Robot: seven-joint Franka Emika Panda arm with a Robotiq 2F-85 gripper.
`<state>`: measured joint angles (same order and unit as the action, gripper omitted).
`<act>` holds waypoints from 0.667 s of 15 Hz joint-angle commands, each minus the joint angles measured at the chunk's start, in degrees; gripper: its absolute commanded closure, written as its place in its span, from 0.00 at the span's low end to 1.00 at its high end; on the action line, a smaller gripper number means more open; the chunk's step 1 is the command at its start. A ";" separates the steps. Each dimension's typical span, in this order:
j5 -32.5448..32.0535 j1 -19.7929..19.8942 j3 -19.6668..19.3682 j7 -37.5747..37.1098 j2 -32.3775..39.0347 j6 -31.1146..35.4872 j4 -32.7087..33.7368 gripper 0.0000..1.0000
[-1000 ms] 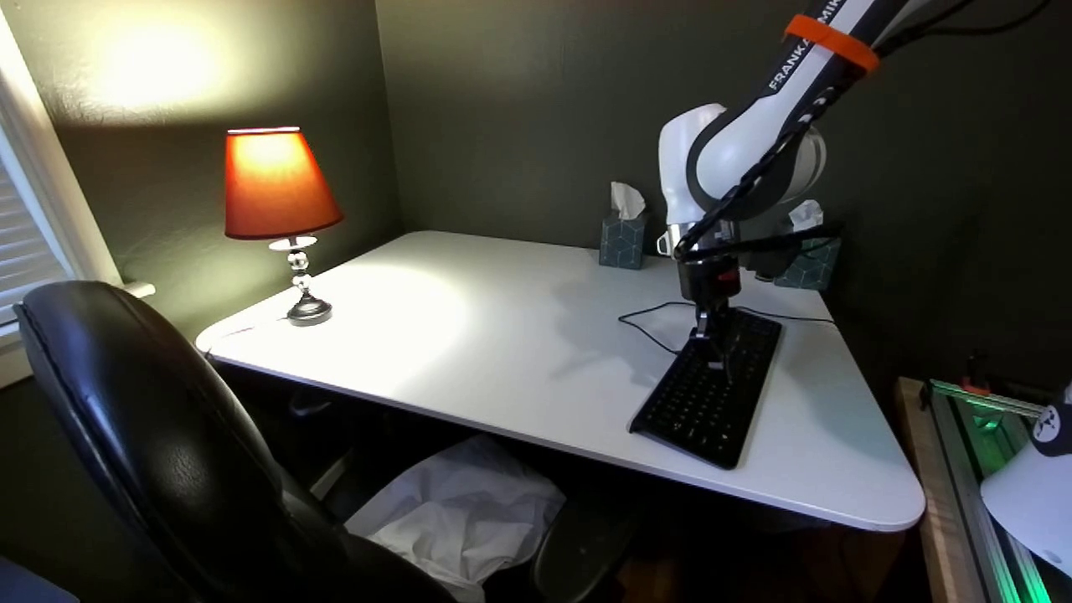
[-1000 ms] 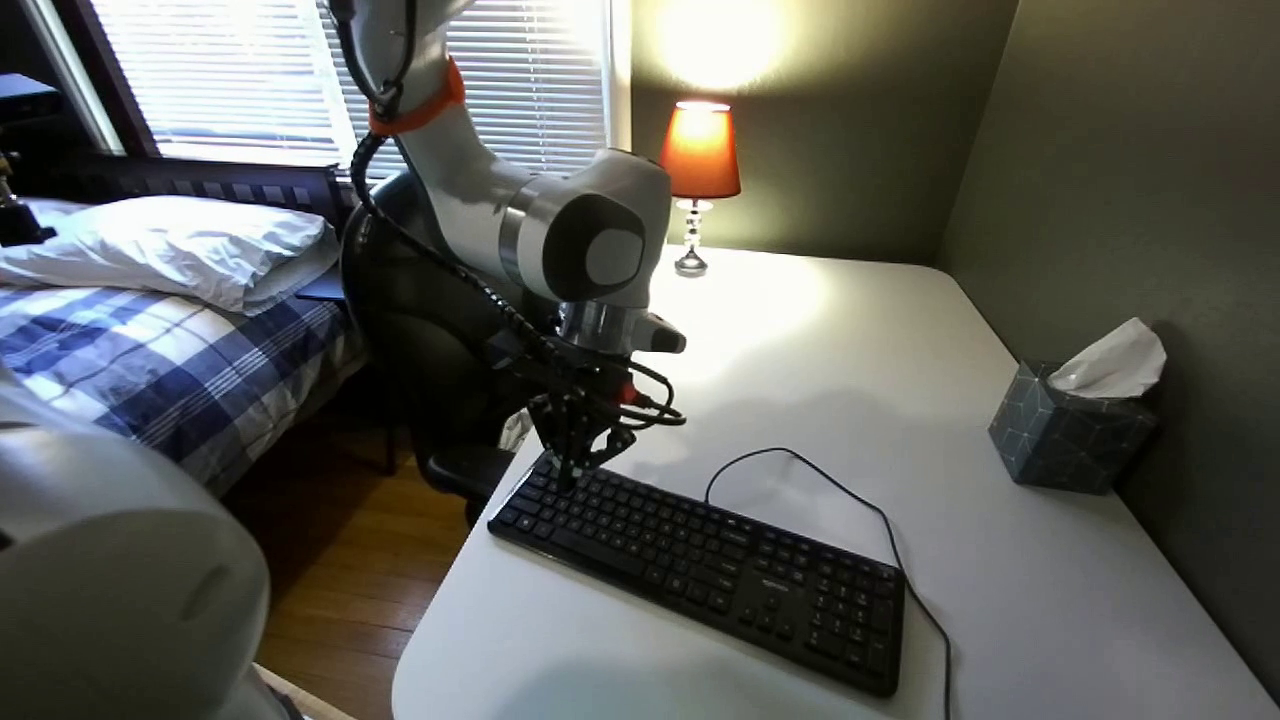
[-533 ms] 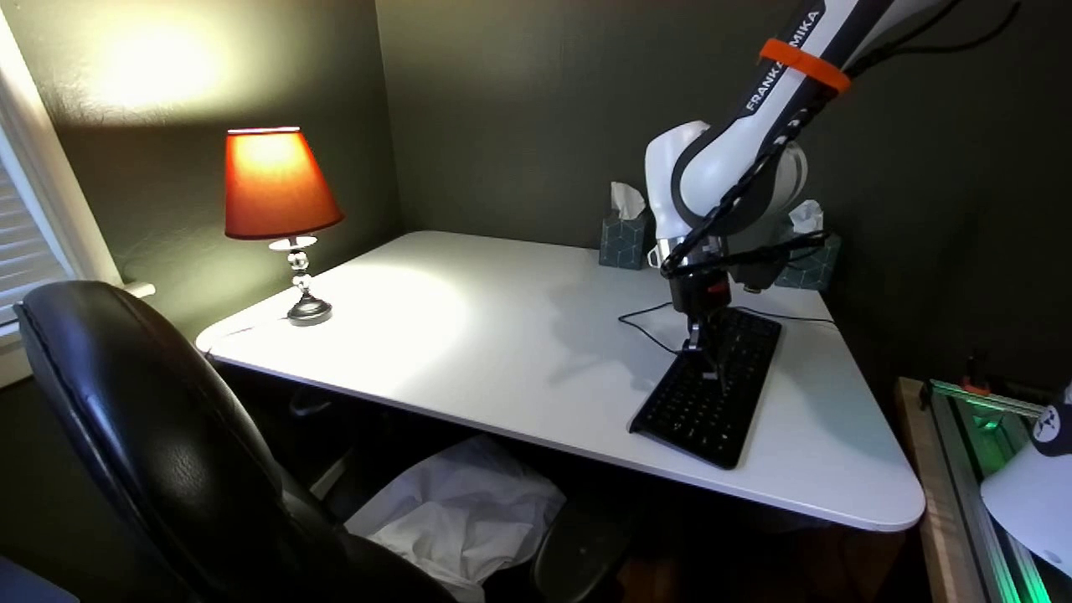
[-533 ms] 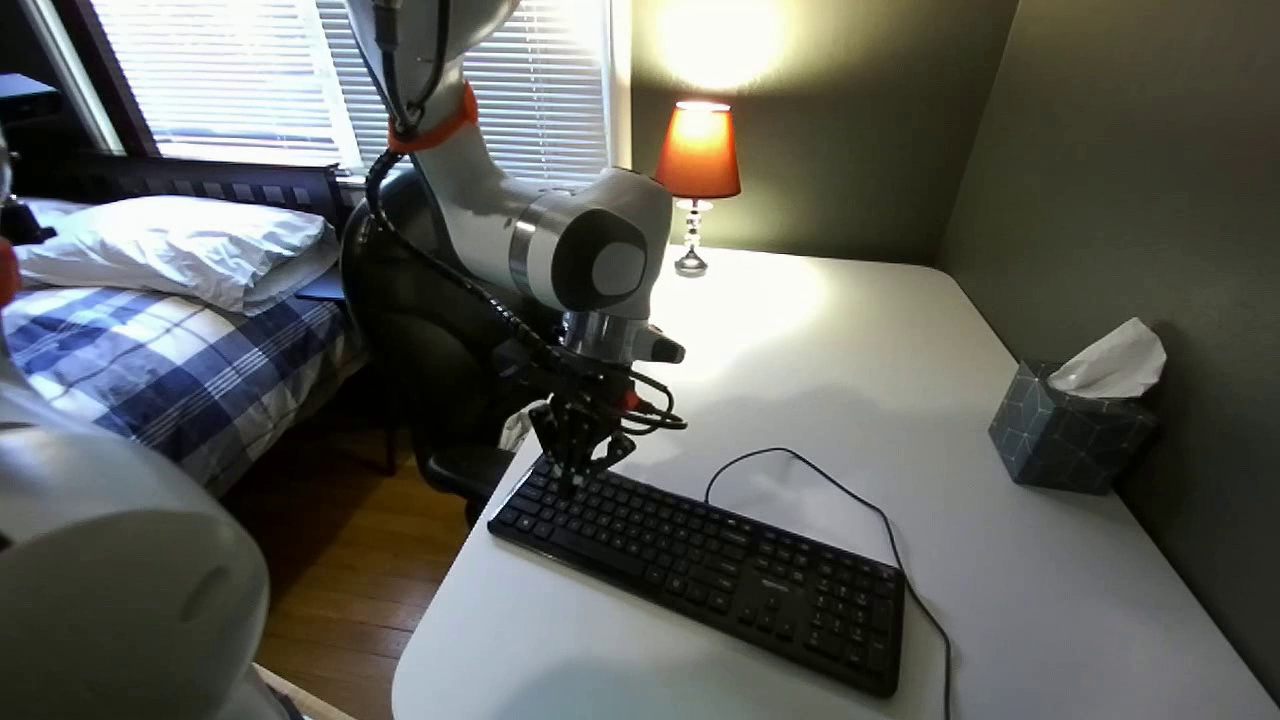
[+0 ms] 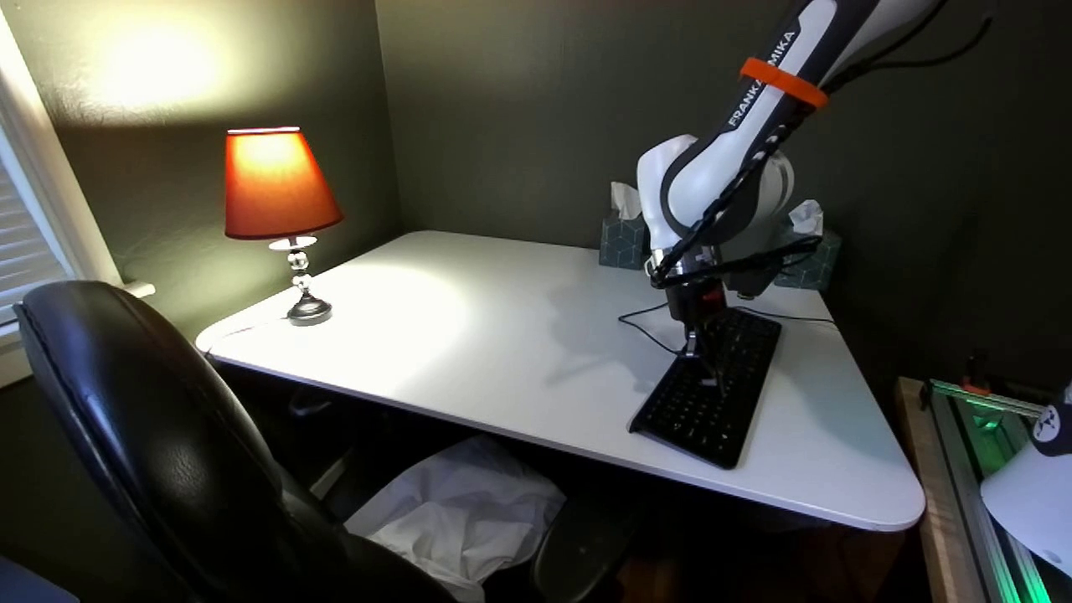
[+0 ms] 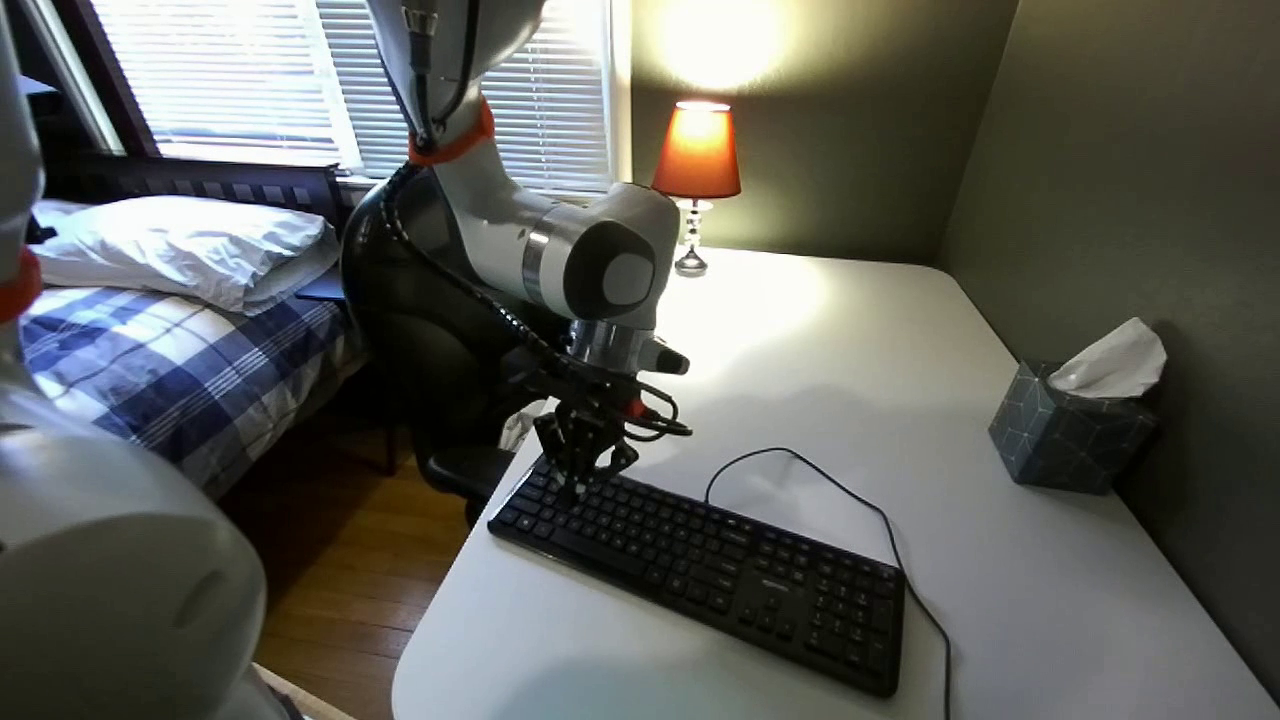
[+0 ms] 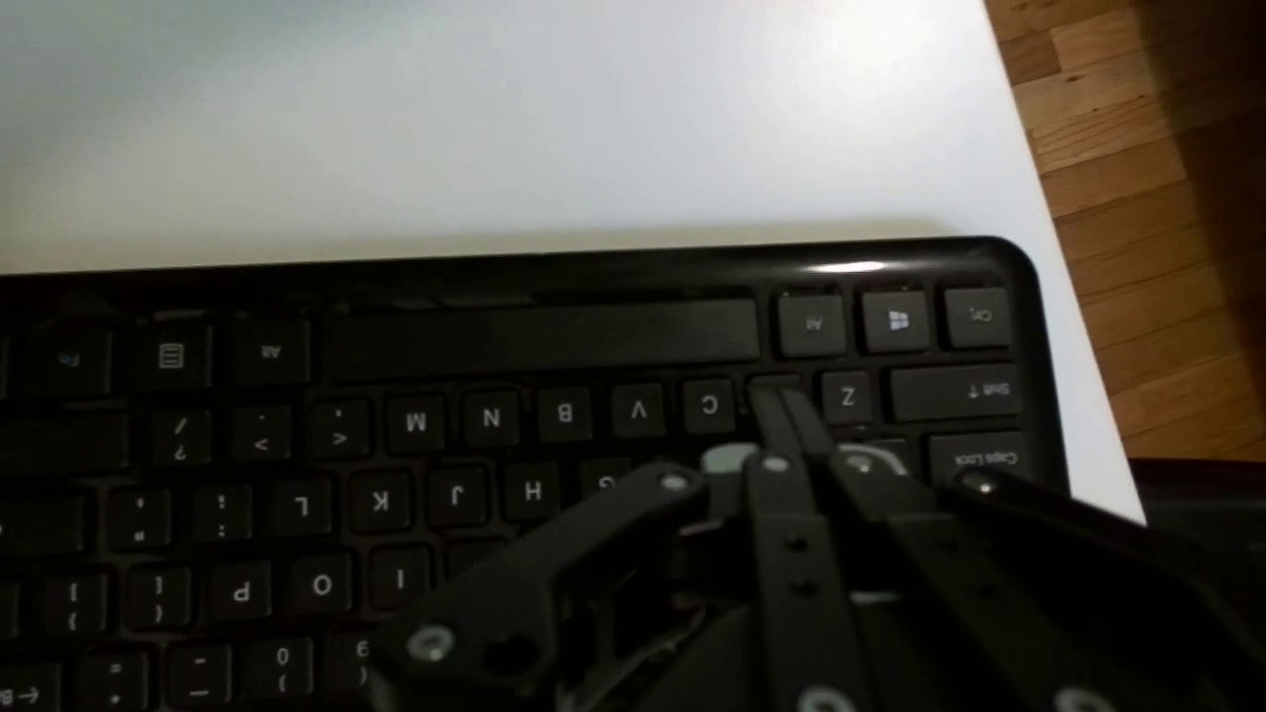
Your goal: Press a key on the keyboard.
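The black keyboard (image 5: 697, 423) lies flat on the white desk, and it also shows in an exterior view (image 6: 745, 565) and in the wrist view (image 7: 554, 341), where its letters appear upside down. My gripper (image 7: 781, 396) is shut and empty, its two fingertips side by side. In the wrist view the tips cover most of the key between C and Z. In both exterior views the gripper (image 5: 717, 385) points down at the keyboard's end by the desk edge, also seen here (image 6: 570, 495). I cannot tell whether the tips press the key or hover just above it.
A thin black cable (image 6: 800, 458) runs over the desk behind the keyboard. A tissue box (image 6: 1065, 430) stands near the wall; another tissue box (image 5: 621, 241) is farther along. A red lamp (image 5: 280, 188) stands at the far corner. A black chair (image 5: 142, 435) is at the desk's edge.
The arm has leaned forward and lowered a little. The gripper has shifted slightly over the keyboard and its tips sit a bit lower. The keyboard has not moved.
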<state>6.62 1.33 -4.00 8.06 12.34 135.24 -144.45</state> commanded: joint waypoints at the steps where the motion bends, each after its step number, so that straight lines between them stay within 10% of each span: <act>1: -0.04 1.28 1.07 0.04 1.81 -2.31 1.80 1.00; 10: 1.02 2.62 2.06 1.60 4.05 -2.01 3.05 1.00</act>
<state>6.68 2.74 -3.03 8.38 14.94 134.73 -142.80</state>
